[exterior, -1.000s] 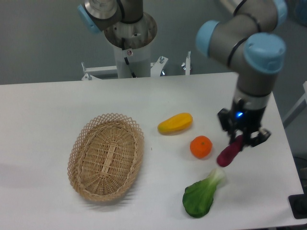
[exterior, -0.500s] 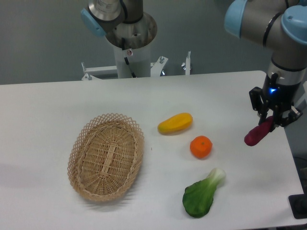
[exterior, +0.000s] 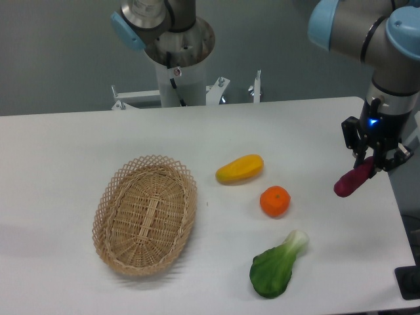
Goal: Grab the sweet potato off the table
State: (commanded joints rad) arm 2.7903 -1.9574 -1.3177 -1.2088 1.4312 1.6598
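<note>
A: Sweet potato [exterior: 350, 182], where is it?
B: Off the table [exterior: 79, 144]. Purple-magenta, slim, hanging tilted near the table's right edge, upper end in the tool [exterior: 374, 162], lower end pointing down-left.
A: Touching the surface?
B: No, lifted clear, as far as I can see from here. Nothing else touches it.
A: Tool state?
B: Closed on the potato's upper end, fingers pinching it from both sides. Small blue light lit on the wrist above. Tool points straight down from the arm [exterior: 387, 39], which comes in from the top right corner.
A: What's nearest?
B: Orange [exterior: 275, 201], round, resting on the table to the left of the potato, apart from it. Up-left of the orange, a yellow-orange oblong fruit [exterior: 239, 168], lying on its side, near the orange but not touching.
A: Below that?
B: Bok choy [exterior: 277, 266], green leaves toward the front edge, pale stalk pointing up-right toward the orange. Small gap between them.
A: Left side?
B: Oval wicker basket [exterior: 146, 213], open weave rim, well apart from the fruit group. I see nothing inside it.
A: Background?
B: Arm's base column [exterior: 178, 69] behind the far edge of the table, center-left, grey wall behind.
</note>
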